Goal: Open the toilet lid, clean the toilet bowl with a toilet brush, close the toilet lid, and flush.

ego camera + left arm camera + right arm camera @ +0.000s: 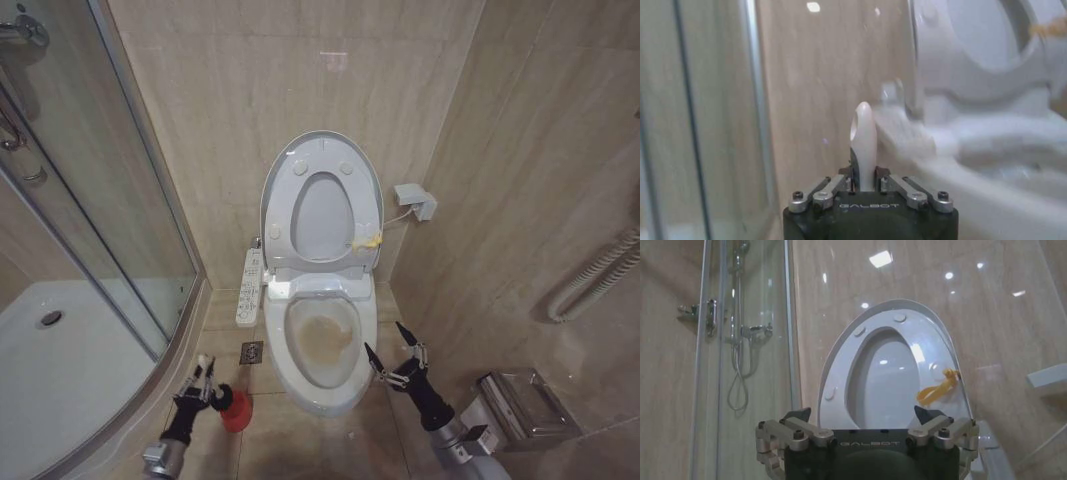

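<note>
The toilet lid [320, 215] stands raised against the wall with the seat ring [283, 200] up in front of it; the right wrist view also faces the lid [887, 375]. Below, the toilet bowl [320, 340] lies uncovered, its inside stained brownish-yellow. My left gripper [205, 385] is in the air above the floor left of the bowl, shut on the white handle of the toilet brush [863, 130], right beside the red cup holder [237, 412]. The brush head is hard to make out. My right gripper [395, 355] hangs open just right of the bowl's rim, holding nothing.
A glass shower enclosure [120, 200] and its white tray [60, 370] take up the left. A bidet control panel [250, 285] juts out left of the bowl, above a floor drain [251, 352]. A metal bin [520, 405] sits at the lower right.
</note>
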Controlling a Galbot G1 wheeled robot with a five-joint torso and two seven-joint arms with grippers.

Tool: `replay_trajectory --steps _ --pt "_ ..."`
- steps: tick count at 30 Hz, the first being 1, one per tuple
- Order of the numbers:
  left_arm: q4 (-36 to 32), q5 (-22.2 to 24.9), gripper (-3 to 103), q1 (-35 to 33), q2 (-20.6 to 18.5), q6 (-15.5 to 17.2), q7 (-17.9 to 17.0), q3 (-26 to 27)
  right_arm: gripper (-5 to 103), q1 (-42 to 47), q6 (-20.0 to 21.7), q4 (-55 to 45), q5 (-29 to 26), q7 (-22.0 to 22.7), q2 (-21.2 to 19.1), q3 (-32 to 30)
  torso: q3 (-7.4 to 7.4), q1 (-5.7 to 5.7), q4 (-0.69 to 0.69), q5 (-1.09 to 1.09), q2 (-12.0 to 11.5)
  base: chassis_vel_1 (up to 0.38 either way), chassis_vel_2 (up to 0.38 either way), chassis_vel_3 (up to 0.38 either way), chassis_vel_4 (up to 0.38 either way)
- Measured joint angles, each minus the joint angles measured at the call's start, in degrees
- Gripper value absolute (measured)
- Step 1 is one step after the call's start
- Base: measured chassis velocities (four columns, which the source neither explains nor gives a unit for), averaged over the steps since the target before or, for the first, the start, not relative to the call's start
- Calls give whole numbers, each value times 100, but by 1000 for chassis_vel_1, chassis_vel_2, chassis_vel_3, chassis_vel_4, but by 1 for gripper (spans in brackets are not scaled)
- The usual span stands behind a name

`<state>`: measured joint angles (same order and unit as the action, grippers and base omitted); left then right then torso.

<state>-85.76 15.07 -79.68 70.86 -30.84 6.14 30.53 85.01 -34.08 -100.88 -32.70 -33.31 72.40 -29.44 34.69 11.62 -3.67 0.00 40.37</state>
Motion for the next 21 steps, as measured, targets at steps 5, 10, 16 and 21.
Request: replay_trajectory --steps 5,10,16,21 --pt "-1212 286 19 -401 -237 505 -650 102 100 27 -4 -46 80 -11 78 26 0 0 -1 0 0 0 0 0 0" --pt "-2091 470 19 -667 -386 921 -1139 117 100 58 -3 -98 120 -13 113 32 0 0 -1 -1 0 0 0 0 0" --pt "-3430 855 19 -999 -737 1656 -1903 109 100 146 1 -182 132 -11 115 -14 0 0 1 0 0 0 0 0 0" --pt "-4257 1301 19 -1085 -1084 2100 -1986 56 100 182 1 -185 131 -4 109 -58 0 1 0 1 0 0 0 0 0"
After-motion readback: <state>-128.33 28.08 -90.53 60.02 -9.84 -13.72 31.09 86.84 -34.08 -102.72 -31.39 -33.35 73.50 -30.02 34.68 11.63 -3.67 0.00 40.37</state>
